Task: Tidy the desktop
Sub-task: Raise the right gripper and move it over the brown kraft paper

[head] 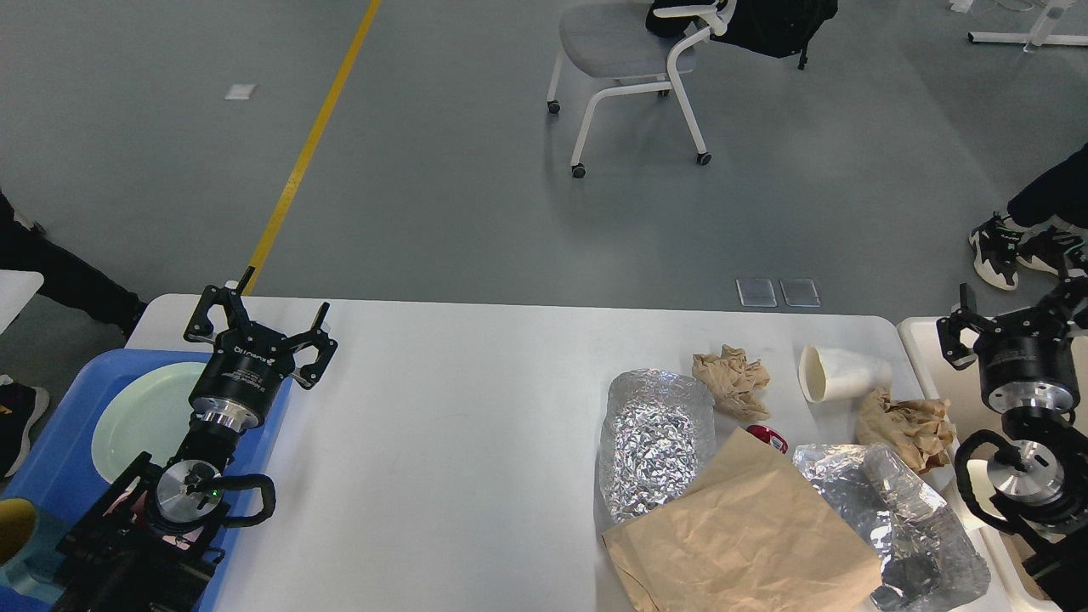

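The white desktop [450, 399] fills the middle of the head view. At its right lie a foil sheet [650, 442], a second foil piece [901, 510], a brown paper bag [748, 531], two crumpled brown papers [731, 381] [905, 425], a tipped white paper cup [837, 372] and a small red thing [769, 438]. My left gripper [259, 327] is open and empty above the desktop's left edge. My right gripper [1011, 319] is open and empty at the right edge, beside the cup.
A blue tray [59, 433] with a pale green plate [140, 416] sits at the left under my left arm. A cream bin [922, 336] stands at the right edge. A white chair [633, 68] and people's feet [1011, 251] are beyond the table.
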Robot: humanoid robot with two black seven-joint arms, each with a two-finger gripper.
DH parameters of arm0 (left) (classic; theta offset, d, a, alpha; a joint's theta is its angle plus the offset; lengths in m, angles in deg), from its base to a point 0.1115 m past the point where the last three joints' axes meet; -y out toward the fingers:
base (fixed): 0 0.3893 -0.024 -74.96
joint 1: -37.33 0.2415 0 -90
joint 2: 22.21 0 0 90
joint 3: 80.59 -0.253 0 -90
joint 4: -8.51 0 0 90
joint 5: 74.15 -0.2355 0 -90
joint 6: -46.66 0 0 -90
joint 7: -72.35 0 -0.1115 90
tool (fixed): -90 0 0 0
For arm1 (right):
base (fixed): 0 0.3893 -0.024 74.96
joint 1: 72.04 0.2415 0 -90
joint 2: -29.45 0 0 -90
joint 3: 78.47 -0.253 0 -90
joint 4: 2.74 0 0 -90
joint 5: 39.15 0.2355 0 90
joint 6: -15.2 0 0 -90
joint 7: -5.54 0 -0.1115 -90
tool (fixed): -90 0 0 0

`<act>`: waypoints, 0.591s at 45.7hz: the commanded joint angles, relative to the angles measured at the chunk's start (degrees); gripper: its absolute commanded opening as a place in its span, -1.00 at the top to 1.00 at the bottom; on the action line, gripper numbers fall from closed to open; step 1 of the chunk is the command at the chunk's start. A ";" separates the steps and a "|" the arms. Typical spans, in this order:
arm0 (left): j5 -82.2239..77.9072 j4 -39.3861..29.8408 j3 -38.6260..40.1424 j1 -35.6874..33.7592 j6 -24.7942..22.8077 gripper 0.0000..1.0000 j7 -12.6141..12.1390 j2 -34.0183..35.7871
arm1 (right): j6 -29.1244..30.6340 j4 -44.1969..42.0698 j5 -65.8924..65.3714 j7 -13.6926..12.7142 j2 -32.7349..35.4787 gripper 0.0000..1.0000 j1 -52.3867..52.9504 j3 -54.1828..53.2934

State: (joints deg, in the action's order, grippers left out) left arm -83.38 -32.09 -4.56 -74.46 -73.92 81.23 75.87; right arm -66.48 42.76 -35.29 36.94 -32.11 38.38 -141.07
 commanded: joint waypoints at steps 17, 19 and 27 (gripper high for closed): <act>0.00 0.00 0.08 0.00 0.07 -0.93 0.00 0.00 | 0.12 1.08 3.61 -1.34 -5.15 -1.00 -0.82 0.28; 0.00 0.00 0.08 0.00 0.07 -0.93 0.08 0.00 | 0.12 1.52 3.61 -1.34 -5.24 -1.00 -1.52 0.20; 0.00 0.00 0.08 0.00 -0.01 -0.93 0.08 0.00 | 0.38 2.40 3.70 -2.31 -5.24 -1.00 -2.58 0.99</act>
State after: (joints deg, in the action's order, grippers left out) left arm -83.38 -32.09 -4.47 -74.46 -73.91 81.28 75.87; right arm -66.34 44.81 -31.60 35.34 -37.25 36.34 -140.73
